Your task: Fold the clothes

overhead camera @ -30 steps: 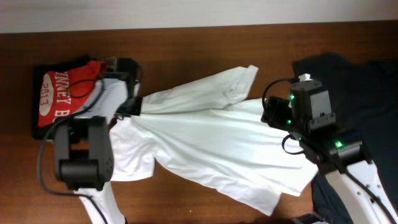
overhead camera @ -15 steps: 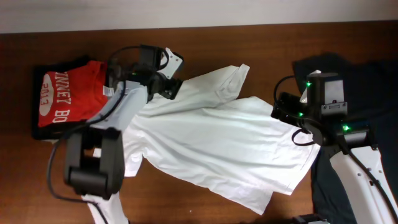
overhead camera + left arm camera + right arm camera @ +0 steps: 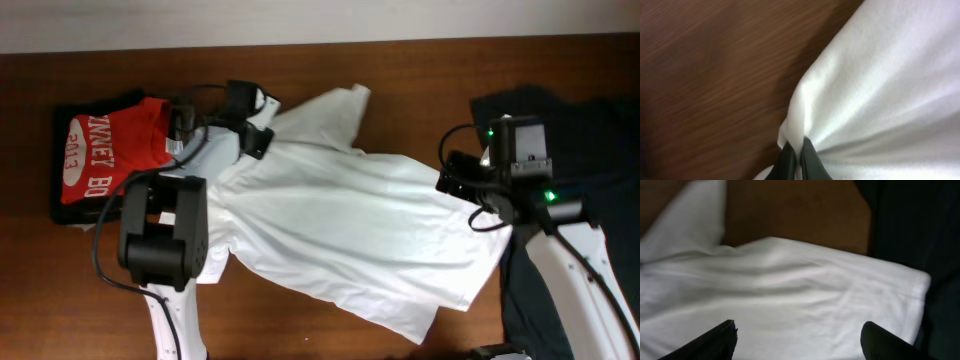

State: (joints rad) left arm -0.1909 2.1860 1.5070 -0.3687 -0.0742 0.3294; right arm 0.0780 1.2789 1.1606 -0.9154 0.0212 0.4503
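Note:
The white T-shirt (image 3: 350, 225) lies spread and creased across the middle of the brown table, one sleeve reaching up toward the back. My left gripper (image 3: 258, 138) is at the shirt's upper left edge and is shut on a pinch of the white cloth (image 3: 805, 130); its dark fingertips (image 3: 810, 159) clamp the fold just above the wood. My right gripper (image 3: 452, 178) is open at the shirt's right side, hovering over the white cloth (image 3: 790, 295) with its fingers (image 3: 715, 340) wide apart and nothing between them.
A folded red shirt with white lettering (image 3: 105, 155) lies in a black bin at the far left. A dark garment (image 3: 580, 140) covers the right end of the table and shows in the right wrist view (image 3: 910, 225). The table's back edge meets a white wall.
My left gripper has moved rightward and back along the shirt's upper left edge. The upper sleeve has swung up and left and the shirt lies flatter. My right gripper has held its place.

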